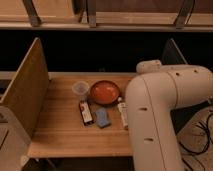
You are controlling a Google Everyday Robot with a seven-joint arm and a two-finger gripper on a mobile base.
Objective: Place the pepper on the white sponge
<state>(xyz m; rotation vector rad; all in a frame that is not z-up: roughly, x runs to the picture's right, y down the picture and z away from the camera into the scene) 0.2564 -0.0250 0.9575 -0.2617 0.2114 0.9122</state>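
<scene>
The arm [160, 115] covers the tabletop's [60, 127] right edge and hides the gripper, so its state cannot be told; what may be the white sponge [122, 113] lies just beside the arm, near the orange bowl [104, 92]; the pepper cannot be made out.

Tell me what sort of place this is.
Probably an office break area or test booth: a wooden table with side dividers, holding a bowl and plastic cup. The claw is not in view; only the white arm shows.
</scene>
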